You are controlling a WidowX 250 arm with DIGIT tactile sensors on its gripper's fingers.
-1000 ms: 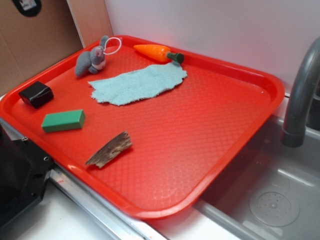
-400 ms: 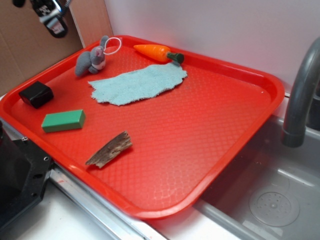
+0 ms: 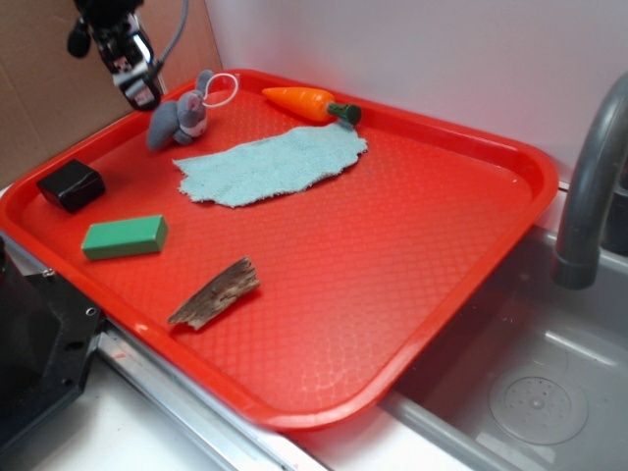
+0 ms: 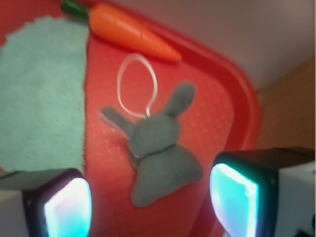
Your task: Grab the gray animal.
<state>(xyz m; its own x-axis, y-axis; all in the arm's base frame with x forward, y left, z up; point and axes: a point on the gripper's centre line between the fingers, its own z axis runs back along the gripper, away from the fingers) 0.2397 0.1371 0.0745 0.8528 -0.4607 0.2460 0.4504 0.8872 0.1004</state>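
The gray animal [image 3: 179, 117] is a small plush bunny with long ears and a white string loop, lying in the far left corner of the red tray [image 3: 392, 265]. From the wrist camera the bunny [image 4: 160, 160] lies flat on the tray, ears pointing away. My gripper [image 3: 137, 83] hangs above the tray's left rim, just left of the bunny and not touching it. It is open: the two fingers [image 4: 237, 197] stand wide apart, with the bunny's body below the gap and nothing held.
An orange toy carrot [image 3: 306, 102] and a light-blue cloth [image 3: 270, 162] lie right of the bunny. A black block [image 3: 71, 184], a green block [image 3: 125, 236] and a piece of wood [image 3: 214, 292] sit nearer the front. A sink [image 3: 530, 383] with faucet [image 3: 589, 186] is on the right.
My gripper has come down from the top left corner of the view toward the bunny. Nothing on the tray has moved.
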